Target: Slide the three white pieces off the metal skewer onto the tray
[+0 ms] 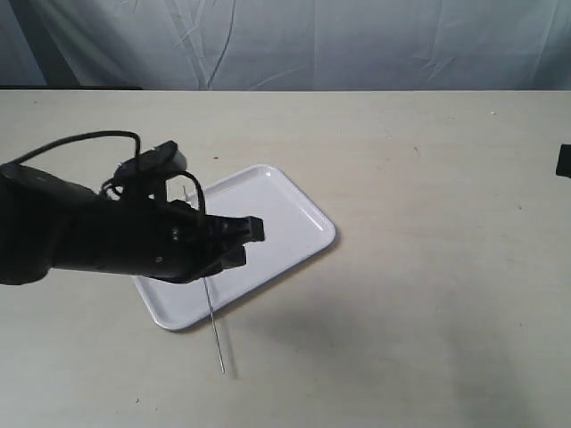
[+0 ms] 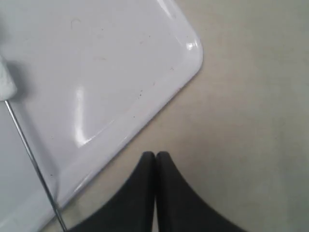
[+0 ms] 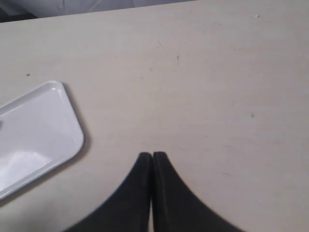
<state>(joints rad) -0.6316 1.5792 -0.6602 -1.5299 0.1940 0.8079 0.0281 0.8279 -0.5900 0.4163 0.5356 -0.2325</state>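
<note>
The white tray (image 1: pixel 285 214) lies near the middle of the table. The thin metal skewer (image 1: pixel 214 321) lies across the tray's near left part, and its end sticks out over the rim onto the table. In the left wrist view the skewer (image 2: pixel 34 159) runs up to one white piece (image 2: pixel 6 83) at the frame edge, over the tray (image 2: pixel 120 72). The other white pieces are hidden; my left arm covers that part of the tray in the exterior view. My left gripper (image 1: pixel 250 237) (image 2: pixel 155 155) is shut and empty, above the tray's near rim. My right gripper (image 3: pixel 152 155) is shut and empty over bare table, apart from the tray (image 3: pixel 34 135).
The beige table (image 1: pixel 428 267) stretches wide to the right of the tray. A grey cloth backdrop (image 1: pixel 312 40) hangs behind the far edge. A small black part (image 1: pixel 564 160) shows at the right edge of the exterior view.
</note>
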